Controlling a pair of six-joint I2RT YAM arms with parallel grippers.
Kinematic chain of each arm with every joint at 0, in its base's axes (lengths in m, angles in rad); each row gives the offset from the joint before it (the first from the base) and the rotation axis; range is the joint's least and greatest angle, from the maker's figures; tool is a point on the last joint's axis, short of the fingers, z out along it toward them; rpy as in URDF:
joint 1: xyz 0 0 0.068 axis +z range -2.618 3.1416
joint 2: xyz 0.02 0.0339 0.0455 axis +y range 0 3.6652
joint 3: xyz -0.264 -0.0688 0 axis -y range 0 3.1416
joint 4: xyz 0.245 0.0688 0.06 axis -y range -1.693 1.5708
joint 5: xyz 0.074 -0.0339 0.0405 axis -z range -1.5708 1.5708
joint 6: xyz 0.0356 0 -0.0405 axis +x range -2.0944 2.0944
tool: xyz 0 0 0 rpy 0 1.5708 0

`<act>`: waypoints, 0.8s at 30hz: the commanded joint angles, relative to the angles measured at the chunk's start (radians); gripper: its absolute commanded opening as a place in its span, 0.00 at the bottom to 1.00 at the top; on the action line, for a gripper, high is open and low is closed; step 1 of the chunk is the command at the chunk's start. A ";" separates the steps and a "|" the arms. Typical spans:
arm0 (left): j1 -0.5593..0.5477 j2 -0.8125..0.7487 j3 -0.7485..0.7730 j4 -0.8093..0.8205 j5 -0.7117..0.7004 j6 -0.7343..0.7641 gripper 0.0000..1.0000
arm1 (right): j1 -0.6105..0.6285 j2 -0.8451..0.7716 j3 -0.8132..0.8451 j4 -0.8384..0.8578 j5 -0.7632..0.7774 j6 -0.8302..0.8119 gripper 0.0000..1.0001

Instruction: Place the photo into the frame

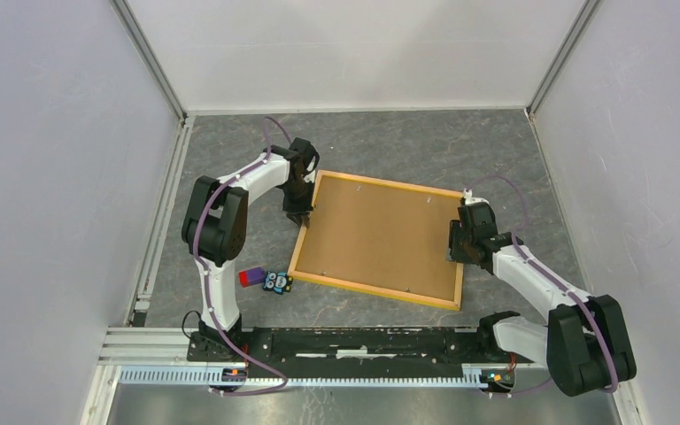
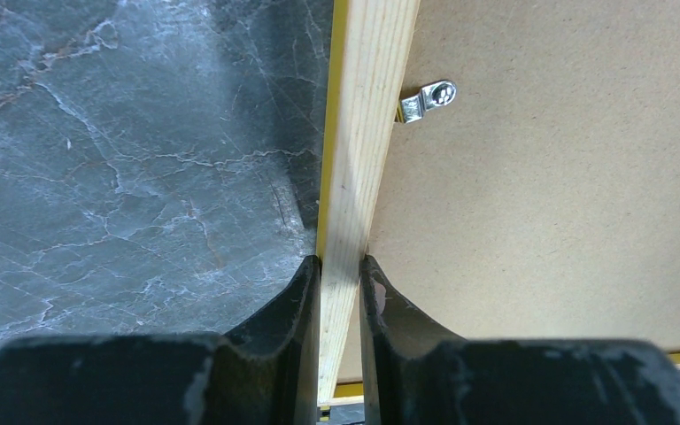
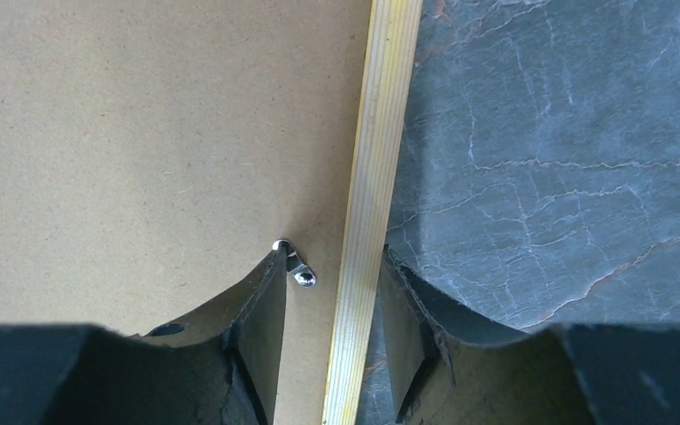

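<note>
The frame (image 1: 372,289), with its thin yellow-orange border, lies face down in the middle of the table, and the brown hardboard backing panel (image 1: 381,237) fills it. The photo is hidden. My left gripper (image 1: 299,212) is shut on the frame's left rail (image 2: 363,133), one finger on each side (image 2: 341,266). My right gripper (image 1: 457,243) straddles the right rail (image 3: 376,133) and stands open (image 3: 333,251). A gap shows between the rail and its inner finger, which touches a metal clip (image 3: 302,275) on the backing panel (image 3: 142,133).
A small purple block (image 1: 251,277) and a small dark toy (image 1: 276,282) lie just left of the frame's near left corner. Another metal clip (image 2: 429,99) holds the backing near the left rail. White walls enclose the dark marbled table (image 1: 390,142).
</note>
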 commanded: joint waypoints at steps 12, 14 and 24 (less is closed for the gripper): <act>-0.006 -0.044 -0.014 0.064 0.093 -0.077 0.02 | 0.004 0.030 -0.093 -0.018 0.052 0.173 0.00; -0.007 -0.046 -0.016 0.065 0.094 -0.079 0.02 | 0.003 0.034 -0.096 -0.033 0.068 0.200 0.00; -0.007 -0.052 -0.022 0.072 0.115 -0.090 0.02 | 0.008 0.073 -0.119 -0.095 0.158 0.331 0.00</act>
